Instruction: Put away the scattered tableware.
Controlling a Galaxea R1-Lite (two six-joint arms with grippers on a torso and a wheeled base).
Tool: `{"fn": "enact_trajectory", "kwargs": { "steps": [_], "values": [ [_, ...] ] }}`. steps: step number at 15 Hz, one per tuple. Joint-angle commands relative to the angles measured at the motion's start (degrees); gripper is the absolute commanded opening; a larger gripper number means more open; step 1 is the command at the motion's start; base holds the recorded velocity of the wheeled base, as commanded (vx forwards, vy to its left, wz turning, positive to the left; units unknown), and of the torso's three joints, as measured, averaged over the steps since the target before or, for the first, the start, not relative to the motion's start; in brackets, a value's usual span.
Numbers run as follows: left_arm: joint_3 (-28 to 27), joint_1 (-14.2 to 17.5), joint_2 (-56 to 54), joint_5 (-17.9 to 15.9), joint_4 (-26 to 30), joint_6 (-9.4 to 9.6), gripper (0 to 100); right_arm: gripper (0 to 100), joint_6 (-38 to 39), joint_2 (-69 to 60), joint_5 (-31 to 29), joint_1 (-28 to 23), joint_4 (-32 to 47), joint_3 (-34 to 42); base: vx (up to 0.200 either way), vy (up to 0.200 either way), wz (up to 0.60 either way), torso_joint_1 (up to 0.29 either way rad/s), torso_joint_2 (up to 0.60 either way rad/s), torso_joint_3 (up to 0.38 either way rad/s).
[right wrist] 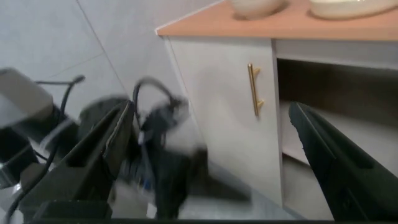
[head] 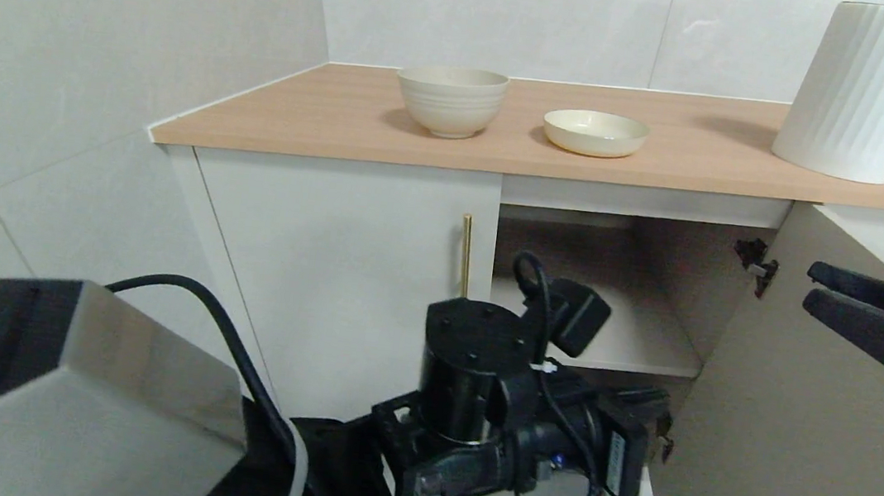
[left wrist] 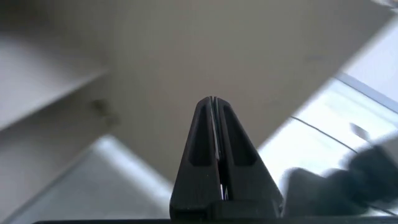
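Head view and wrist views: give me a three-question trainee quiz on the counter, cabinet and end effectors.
1. True or false: the cabinet door on the right stands open.
2. Between the bowl and the white ribbed container on the countertop sits: A a shallow dish, B a cup, C a fork.
3. Fill in: the left end effector is ___ (open or shut).
Key: 1 true; 2 A; 3 shut.

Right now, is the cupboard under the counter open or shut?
Half open: the right door is swung out, baring the shelf inside; the left door, with its gold handle, is shut.
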Motion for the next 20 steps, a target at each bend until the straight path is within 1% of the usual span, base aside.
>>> {"fn": "enact_trajectory", "kwargs": {
  "steps": [1, 2, 3, 5, 7, 8, 9, 10, 11, 12, 13, 14, 15, 16, 17, 18, 19, 20],
  "values": [
    [5.4, 6.7, -4.6, 0.3, -0.6, 0.03, 0, 100, 0.0, 4.2, 0.0, 0.0, 0.0, -0.2, 0.000, 0.000, 0.00, 0.000, 0.00, 0.000],
    [9.2, 10.9, -7.6, 0.3, -0.7, 0.03, 0, 100, 0.0, 6.9, -0.2, 0.0, 0.0, -1.1, 0.000, 0.000, 0.00, 0.000, 0.00, 0.000],
    [12.6, 14.4, -10.5, 0.1, -0.7, 0.03, 0, 100, 0.0, 10.0, -0.4, -0.2, -0.1, -2.4, 0.000, 0.000, 0.00, 0.000, 0.00, 0.000],
    [18.7, 20.3, -15.4, -0.1, -0.6, 0.12, 0, 100, -0.1, 16.4, -2.1, -1.1, -0.1, -5.8, 0.000, 0.000, 0.00, 0.000, 0.00, 0.000],
    [23.6, 25.6, -20.1, -0.1, -0.5, 0.39, 0, 100, -0.5, 21.0, -2.4, -1.1, 0.0, -8.2, 0.000, 0.000, 0.00, 0.000, 0.00, 0.000],
    [25.0, 28.0, -22.6, -0.1, -0.5, 0.83, 0, 100, -0.9, 22.5, -2.4, -1.1, 0.5, -9.7, 0.000, 0.000, 0.00, 0.000, 0.00, 0.000],
    [25.7, 29.8, -24.4, -0.2, -0.4, 2.14, 0, 100, -2.7, 23.4, -2.5, -1.2, 2.8, -11.8, 0.000, 0.000, 0.00, 0.000, 0.00, 0.000],
    [25.7, 31.2, -25.7, -0.2, -0.3, 3.73, 0, 100, -6.3, 24.9, -2.9, -1.8, 6.9, -15.1, 0.000, 0.000, 0.00, 0.000, 0.00, 0.000],
    [24.6, 31.7, -25.6, -0.1, 0.6, 5.22, 0, 100, -9.5, 26.3, -5.5, -3.1, 11.1, -19.1, 0.000, 0.000, 0.00, 0.000, 0.00, 0.000],
    [23.5, 31.7, -25.9, -0.2, 2.0, 7.42, 0, 100, -10.5, 27.0, -9.0, -3.1, 13.3, -21.5, 0.000, 0.000, 0.00, 0.000, 0.00, 0.000],
    [19.4, 31.8, -26.0, 0.0, 8.4, 9.79, 0, 100, -10.4, 27.9, -12.7, -2.8, 14.5, -24.2, 0.000, 0.000, 0.00, 0.000, 0.00, 0.000],
    [17.5, 31.8, -27.1, 0.2, 14.7, 9.97, 0, 100, -10.1, 27.3, -13.1, -2.1, 14.6, -23.6, 0.000, 0.000, 0.00, 0.000, 0.00, 0.000],
    [16.5, 31.8, -28.1, 0.2, 19.8, 9.97, 0, 100, -8.8, 26.3, -13.1, -1.8, 14.5, -21.4, 0.000, 0.000, 0.00, 0.000, 0.00, 0.000],
    [15.2, 32.2, -28.7, 0.1, 23.8, 9.88, 0, 100, -7.7, 26.2, -13.5, -1.8, 14.5, -20.8, 0.000, 0.000, 0.00, 0.000, 0.00, 0.000],
    [14.7, 32.2, -29.0, 0.3, 26.3, 9.79, 100, 100, -7.6, 25.0, -14.5, -1.8, 14.7, -20.3, 0.000, 0.000, 0.00, 0.000, 0.00, 0.000],
    [14.7, 32.2, -29.4, 0.3, 26.3, 9.61, 100, 100, -7.6, 24.2, -15.6, -1.8, 14.8, -20.3, 0.000, 0.000, 0.00, 0.000, 0.00, 0.000],
    [14.7, 32.2, -30.3, 0.3, 26.7, 9.00, 100, 100, -7.5, 23.3, -16.6, -1.8, 15.0, -20.3, 0.000, 0.000, 0.00, 0.000, 0.00, 0.000],
    [14.1, 32.2, -31.3, 0.3, 26.7, 7.77, 100, 100, -7.5, 22.3, -16.9, -1.9, 16.1, -20.4, 0.000, 0.000, 0.00, 0.000, 0.00, 0.000]
  ]
}}
